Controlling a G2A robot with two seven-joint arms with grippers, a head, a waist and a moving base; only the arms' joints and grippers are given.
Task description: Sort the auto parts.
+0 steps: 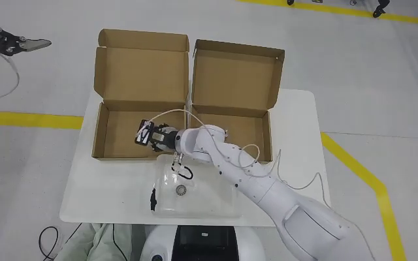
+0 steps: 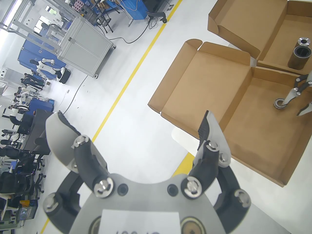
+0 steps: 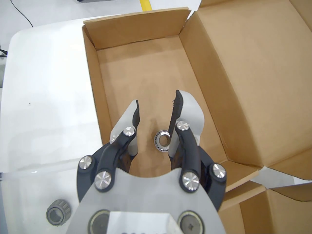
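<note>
My right gripper [image 1: 145, 132] [image 3: 157, 98] hangs part open above the left cardboard box [image 1: 99, 130] [image 3: 146, 69]. A small silver bearing ring [image 3: 162, 142] [image 2: 277, 103] lies on the box floor below the fingers, which stand apart from it. The right cardboard box [image 1: 235, 112] [image 2: 273, 37] holds a dark metal sleeve and a smaller silver metal part standing upright. A clear tray [image 1: 215, 196] at the table's front holds another bearing [image 1: 181, 190], grey and toothed. My left gripper [image 1: 32, 44] [image 2: 132, 117] is open and empty, off the table over the floor at the far left.
Both boxes have their lids folded back toward the far side. A small black part [image 1: 153, 199] lies at the tray's left edge. Bare white tabletop [image 1: 294, 150] shows right of the boxes. Yellow floor tape [image 1: 39, 120] runs beside the table.
</note>
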